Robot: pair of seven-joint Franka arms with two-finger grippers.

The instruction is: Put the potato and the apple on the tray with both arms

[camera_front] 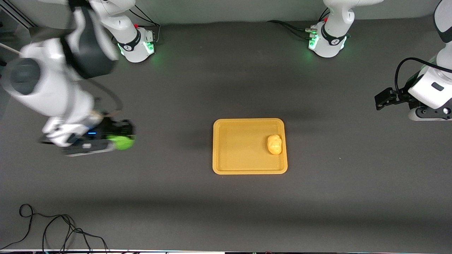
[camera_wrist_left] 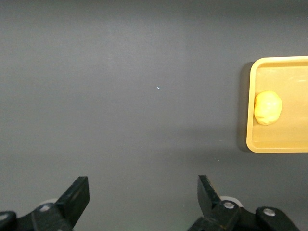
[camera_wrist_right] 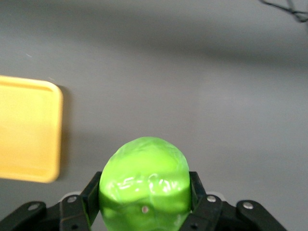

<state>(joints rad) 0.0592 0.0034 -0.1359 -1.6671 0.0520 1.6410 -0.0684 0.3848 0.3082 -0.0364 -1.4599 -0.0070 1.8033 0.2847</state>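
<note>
The mustard-yellow tray [camera_front: 237, 150] lies mid-table. The lumpy yellow potato [camera_front: 274, 144] rests inside it, at the end toward the left arm. My right gripper [camera_front: 119, 140] is up over bare table toward the right arm's end and is shut on the green apple [camera_front: 123, 142]. In the right wrist view the apple [camera_wrist_right: 144, 180] fills the gap between the black fingers [camera_wrist_right: 91, 192], and the tray's corner [camera_wrist_right: 29, 130] shows off to one side. My left gripper [camera_front: 382, 100] waits open over the left arm's end. Its wrist view shows the spread fingers [camera_wrist_left: 77, 197], the tray [camera_wrist_left: 281, 139] and the potato [camera_wrist_left: 267, 108].
Both arm bases [camera_front: 139, 44] [camera_front: 326, 42] glow green along the table's edge farthest from the front camera. A loose black cable [camera_front: 53, 229] curls on the table nearest the front camera, at the right arm's end. The rest is dark grey tabletop.
</note>
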